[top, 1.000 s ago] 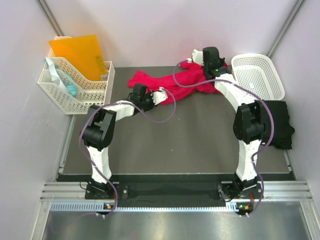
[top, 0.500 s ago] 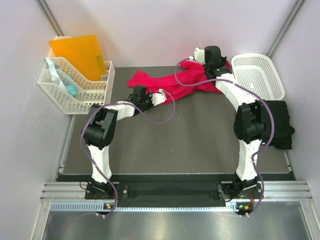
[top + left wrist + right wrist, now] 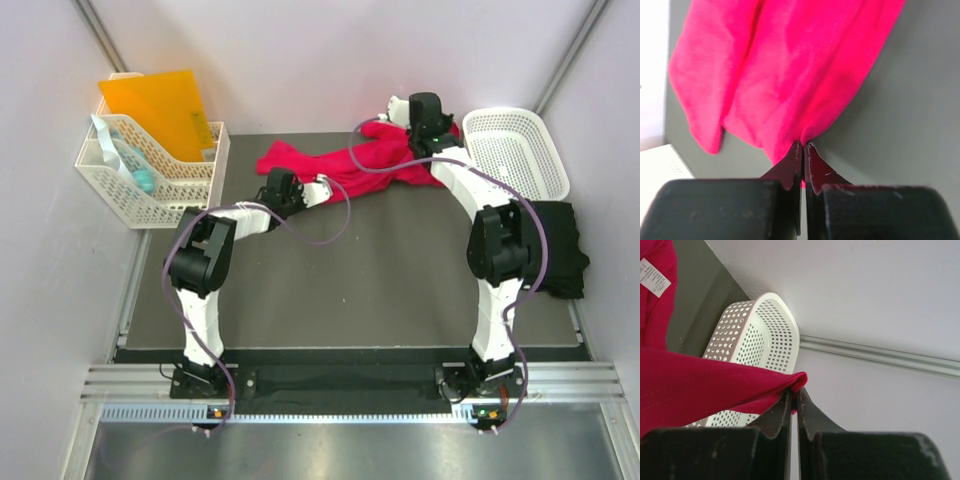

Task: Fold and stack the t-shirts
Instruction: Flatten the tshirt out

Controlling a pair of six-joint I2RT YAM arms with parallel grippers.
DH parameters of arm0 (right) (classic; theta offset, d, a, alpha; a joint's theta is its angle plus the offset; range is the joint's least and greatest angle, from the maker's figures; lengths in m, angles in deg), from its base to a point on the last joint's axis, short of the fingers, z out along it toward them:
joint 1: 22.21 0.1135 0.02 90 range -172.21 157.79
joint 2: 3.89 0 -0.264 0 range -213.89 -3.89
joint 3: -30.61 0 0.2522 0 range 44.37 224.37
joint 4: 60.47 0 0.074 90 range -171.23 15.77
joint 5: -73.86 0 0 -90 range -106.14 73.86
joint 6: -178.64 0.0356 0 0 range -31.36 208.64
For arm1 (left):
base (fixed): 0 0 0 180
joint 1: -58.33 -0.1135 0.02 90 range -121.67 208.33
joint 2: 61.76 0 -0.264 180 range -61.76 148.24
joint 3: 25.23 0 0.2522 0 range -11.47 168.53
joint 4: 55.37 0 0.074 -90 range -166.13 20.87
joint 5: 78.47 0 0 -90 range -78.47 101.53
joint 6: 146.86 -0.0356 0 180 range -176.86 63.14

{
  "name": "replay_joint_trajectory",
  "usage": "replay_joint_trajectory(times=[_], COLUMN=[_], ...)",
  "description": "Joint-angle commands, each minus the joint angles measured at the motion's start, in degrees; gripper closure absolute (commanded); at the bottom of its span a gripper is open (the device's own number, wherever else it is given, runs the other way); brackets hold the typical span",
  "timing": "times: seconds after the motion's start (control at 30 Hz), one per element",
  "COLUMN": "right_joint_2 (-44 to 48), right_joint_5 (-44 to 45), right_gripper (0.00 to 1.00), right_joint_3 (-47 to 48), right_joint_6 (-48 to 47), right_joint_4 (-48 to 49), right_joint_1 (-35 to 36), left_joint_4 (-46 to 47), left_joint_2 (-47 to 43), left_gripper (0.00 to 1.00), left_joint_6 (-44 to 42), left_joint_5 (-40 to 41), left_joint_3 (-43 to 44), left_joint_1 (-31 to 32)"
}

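Note:
The pinkish-red t-shirt [image 3: 345, 165] lies stretched across the back of the dark mat. My left gripper [image 3: 322, 189] is shut on the shirt's near edge; the left wrist view shows red cloth [image 3: 790, 75] pinched between the closed jaws [image 3: 803, 146]. My right gripper [image 3: 398, 108] is shut on the shirt's far right edge, lifted near the back wall; the right wrist view shows a red fold [image 3: 715, 385] in the jaws [image 3: 795, 390] and a white label [image 3: 654, 275]. The black t-shirt [image 3: 560, 245] lies crumpled at the mat's right edge.
A white lattice basket [image 3: 515, 150] stands at the back right, also in the right wrist view [image 3: 755, 330]. A white organizer [image 3: 150, 175] with an orange folder [image 3: 155, 105] stands at the back left. White walls close in on three sides.
My left gripper has moved slightly back and left with the red cloth. My right gripper has barely moved.

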Motion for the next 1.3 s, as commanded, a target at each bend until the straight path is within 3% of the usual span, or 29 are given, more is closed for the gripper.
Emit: replay_joint_trajectory(times=[0.0,0.17,0.37,0.6,0.83,0.97,1.1,1.17,1.27], right_joint_2=[0.66,2.06,8.30,13.14,8.40,7.51,8.57,8.83,9.18], right_joint_5=[0.55,0.46,-1.12,-2.10,-0.77,-0.16,-0.25,-0.16,0.10], right_gripper=[1.00,1.00,1.00,1.00,1.00,1.00,1.00,1.00,1.00], right_joint_3=[1.21,1.12,-5.19,-9.25,-2.84,-2.13,-4.49,-5.20,-6.17], right_joint_6=[-0.56,-0.92,-1.09,-1.88,-1.27,-1.09,-0.74,-0.39,0.49], right_joint_4=[3.36,3.18,3.01,4.59,5.29,5.20,5.29,5.29,5.11], right_joint_1=[-0.91,-1.79,-2.14,-3.37,-3.29,-3.11,-2.76,-2.84,-2.76], left_joint_4=[-0.73,-13.80,-28.13,-37.83,-32.66,-27.22,-17.11,-9.41,-2.17], left_joint_2=[-10.07,-17.81,-29.76,-35.15,-21.37,-9.87,-4.74,-3.77,-3.77], left_gripper=[1.00,1.00,1.00,1.00,1.00,1.00,0.99,0.95,0.79], left_joint_6=[1.07,-0.50,-10.50,-18.69,-19.05,-18.17,-16.50,-15.54,-14.66], left_joint_5=[-0.30,-4.96,-11.02,-20.25,-20.53,-15.10,-6.41,-2.96,1.61], left_joint_3=[4.75,8.01,6.26,3.97,6.15,9.50,10.12,8.63,6.26], left_joint_1=[-0.91,-2.67,-4.07,-5.75,-5.75,-5.57,-4.87,-4.34,-3.90])
